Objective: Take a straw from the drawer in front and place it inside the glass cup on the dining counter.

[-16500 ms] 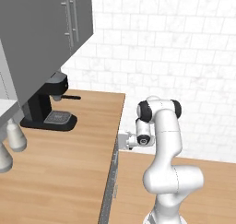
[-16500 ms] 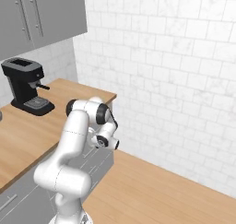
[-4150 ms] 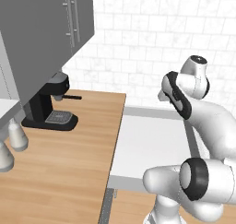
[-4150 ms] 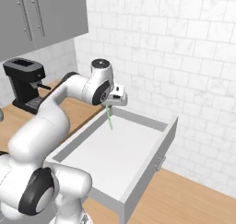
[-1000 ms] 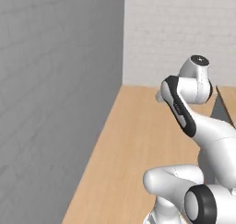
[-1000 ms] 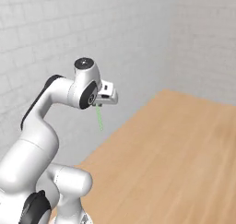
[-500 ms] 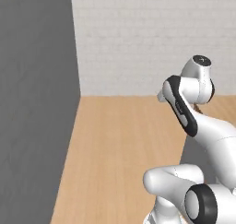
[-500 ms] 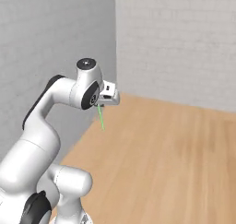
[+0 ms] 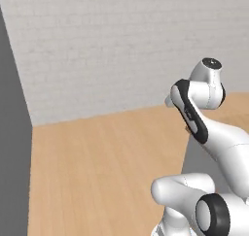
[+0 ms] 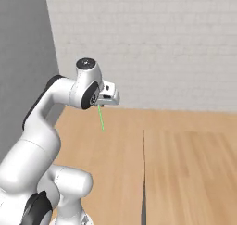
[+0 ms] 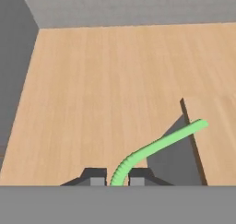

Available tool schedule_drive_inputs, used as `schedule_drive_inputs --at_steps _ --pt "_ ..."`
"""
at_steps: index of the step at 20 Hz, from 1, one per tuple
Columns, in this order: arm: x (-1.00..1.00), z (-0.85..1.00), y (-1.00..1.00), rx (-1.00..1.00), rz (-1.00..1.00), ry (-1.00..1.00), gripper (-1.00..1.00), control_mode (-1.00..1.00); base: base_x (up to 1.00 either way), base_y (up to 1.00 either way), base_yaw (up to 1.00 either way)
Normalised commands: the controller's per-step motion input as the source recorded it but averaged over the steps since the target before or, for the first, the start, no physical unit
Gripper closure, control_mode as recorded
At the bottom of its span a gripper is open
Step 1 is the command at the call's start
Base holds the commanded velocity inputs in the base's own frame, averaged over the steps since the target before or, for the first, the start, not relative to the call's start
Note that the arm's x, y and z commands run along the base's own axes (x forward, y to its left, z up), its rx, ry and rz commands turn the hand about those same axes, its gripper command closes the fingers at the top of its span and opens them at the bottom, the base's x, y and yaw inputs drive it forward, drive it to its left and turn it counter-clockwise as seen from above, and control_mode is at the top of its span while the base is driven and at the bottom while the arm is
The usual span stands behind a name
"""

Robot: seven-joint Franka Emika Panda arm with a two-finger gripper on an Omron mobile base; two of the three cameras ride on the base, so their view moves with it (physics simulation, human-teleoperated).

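Observation:
My gripper (image 10: pixel 101 105) is raised in the air and shut on the green straw (image 10: pixel 100 118), which hangs down from the fingers in the right base view. In the hand view the straw (image 11: pixel 159 145) rises from between the two fingertips (image 11: pixel 96 178) and bends off to the right. A corner of a light wood-plank counter (image 11: pixel 216 140) with a dark edge shows at the right of the hand view, below the straw's tip. The drawer and the glass cup are out of view.
A wood-plank floor (image 9: pixel 97 167) spreads ahead to a white brick wall (image 10: pixel 162 43). A grey wall or cabinet side (image 9: pixel 12 147) stands at the left. A dark counter edge (image 10: pixel 143 173) runs down the middle of the right base view.
The whole scene has shifted as the base turned: the grey wall slid leftward and more white brick wall and floor came into view. The arm's pose and its hold on the straw stayed the same.

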Motion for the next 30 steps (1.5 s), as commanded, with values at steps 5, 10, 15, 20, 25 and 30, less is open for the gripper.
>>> schedule_drive_inputs --at_steps 5,10,15,20,25,30 --pt "0.0 0.0 0.0 0.0 0.0 0.0 1.0 1.0 0.99 0.7 -0.55" --pt "0.0 0.0 0.0 0.0 0.0 0.0 1.0 1.0 0.9 0.77 -0.64" --pt "0.0 0.0 0.0 0.0 0.0 0.0 1.0 1.0 0.68 0.66 -0.71" --pt "0.0 0.0 0.0 0.0 0.0 0.0 1.0 1.0 0.6 0.58 -0.74" --pt "0.0 0.0 0.0 0.0 0.0 0.0 1.0 1.0 0.62 0.6 -0.73" --pt "0.0 0.0 0.0 0.0 0.0 0.0 1.0 1.0 0.67 0.65 -0.7"
